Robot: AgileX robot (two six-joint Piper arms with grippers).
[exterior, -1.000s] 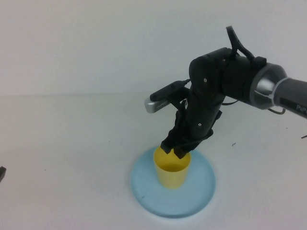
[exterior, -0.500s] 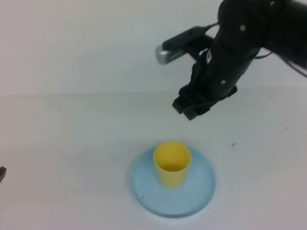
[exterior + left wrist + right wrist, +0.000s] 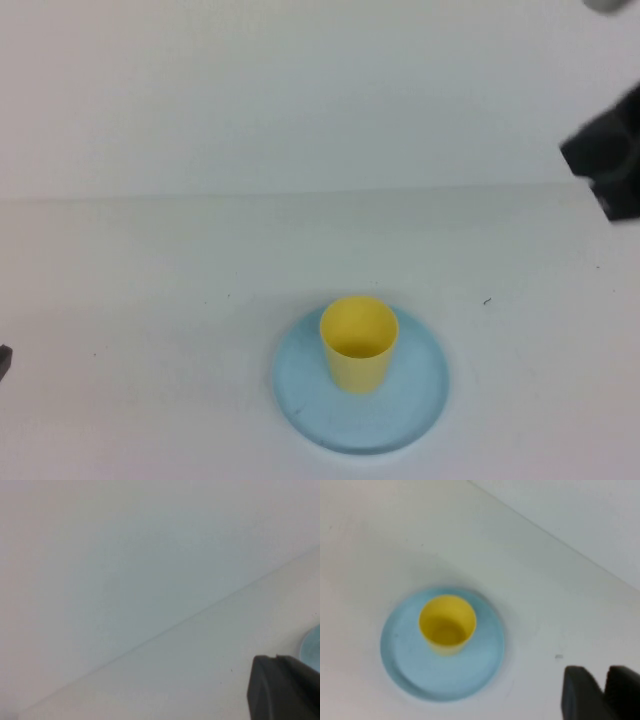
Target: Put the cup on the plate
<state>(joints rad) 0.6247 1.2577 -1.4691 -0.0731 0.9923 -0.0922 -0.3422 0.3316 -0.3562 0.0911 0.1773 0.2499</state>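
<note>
Now cup [image 3: 358, 342] upright on plate [image 3: 420, 400], away from both grippers' jaws

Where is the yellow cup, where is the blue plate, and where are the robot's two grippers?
cup [image 3: 358, 350]: high view, front wall.
plate [image 3: 420, 392]: high view, bare right part.
right gripper [image 3: 602, 692]: right wrist view, between its fingertips.
left gripper [image 3: 282, 690]: left wrist view, dark finger.

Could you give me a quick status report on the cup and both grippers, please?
Yellow cup upright on blue plate. Right gripper raised off right, empty. Left gripper shut, parked left. Nothing obstructing.
</note>
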